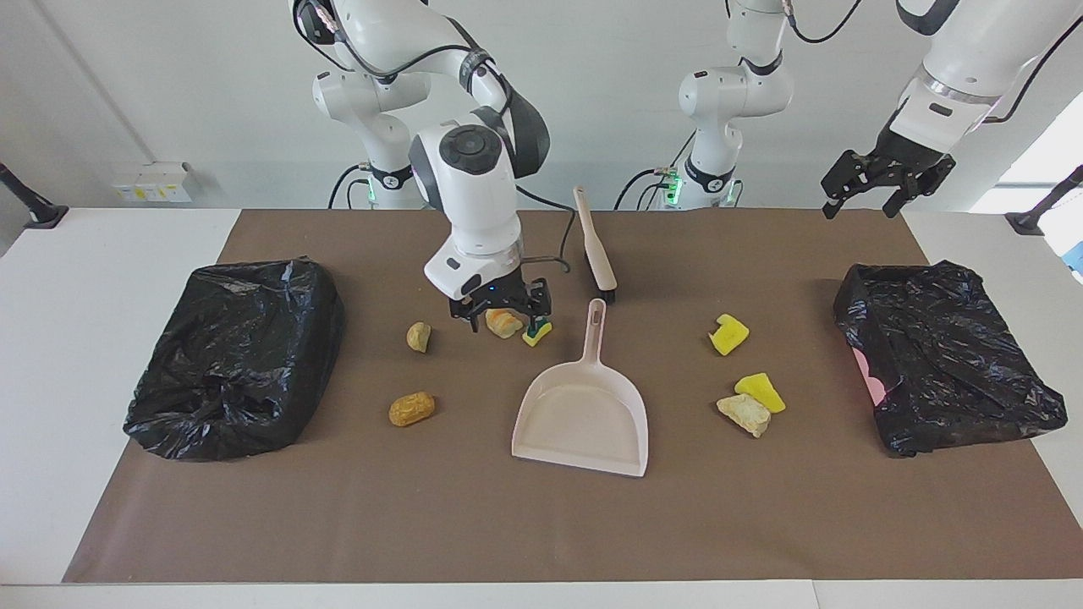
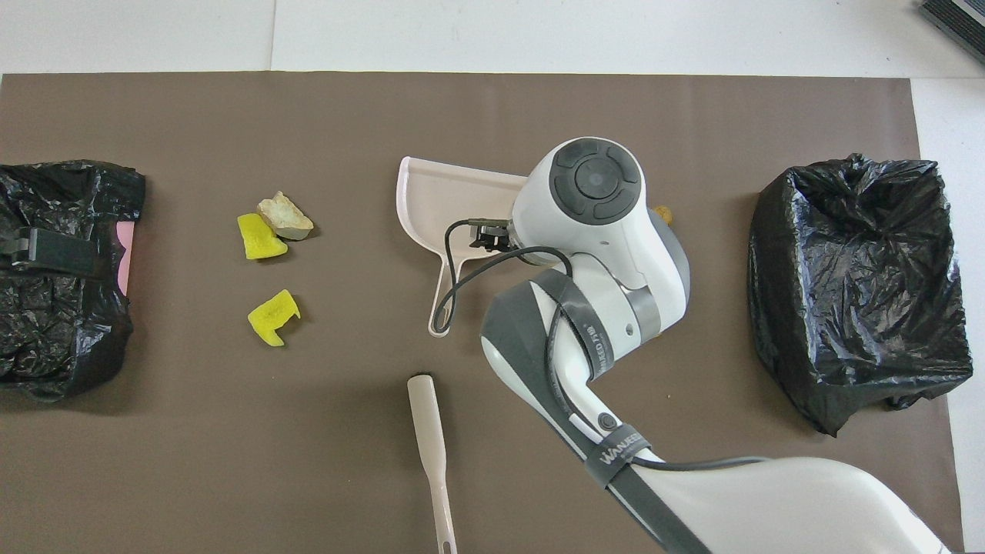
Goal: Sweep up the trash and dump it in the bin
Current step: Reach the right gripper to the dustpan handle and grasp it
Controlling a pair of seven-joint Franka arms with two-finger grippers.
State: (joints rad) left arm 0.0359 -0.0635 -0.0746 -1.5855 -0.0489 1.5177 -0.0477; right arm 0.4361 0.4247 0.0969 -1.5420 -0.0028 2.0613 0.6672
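1. At the middle of the brown mat (image 1: 474,524), a beige dustpan (image 1: 584,419) is laid flat, its handle pointed toward the robots and its open mouth away from them.
2. Just nearer to the robots than the dustpan's handle, a beige brush (image 1: 595,245) is seen lying on the mat.
3. Beside the dustpan's handle, toward the right arm's end, a tan bread chunk (image 1: 505,322) and a green-backed sponge piece (image 1: 537,333) are found side by side.
4. Over that pair the right gripper (image 1: 501,315) is well above the table, its fingers spread apart with nothing between them; it is not touching the pieces.
5. Farther toward the right arm's end from the dustpan, two more bread chunks are placed: a pale one (image 1: 418,336) and an orange one (image 1: 411,408), the orange one farther from the robots.
6. Toward the left arm's end from the dustpan, a curled yellow sponge (image 1: 728,333) lies alone, while a second yellow sponge (image 1: 761,392) and a pale crusty lump (image 1: 744,414) are seen touching.
7. Well apart from the dustpan, one black-bagged bin (image 1: 233,355) is set at the right arm's end and another (image 1: 943,355) at the left arm's end.
8. High above the latter bin, the left gripper (image 1: 884,182) is kept waiting, fingers spread and empty.
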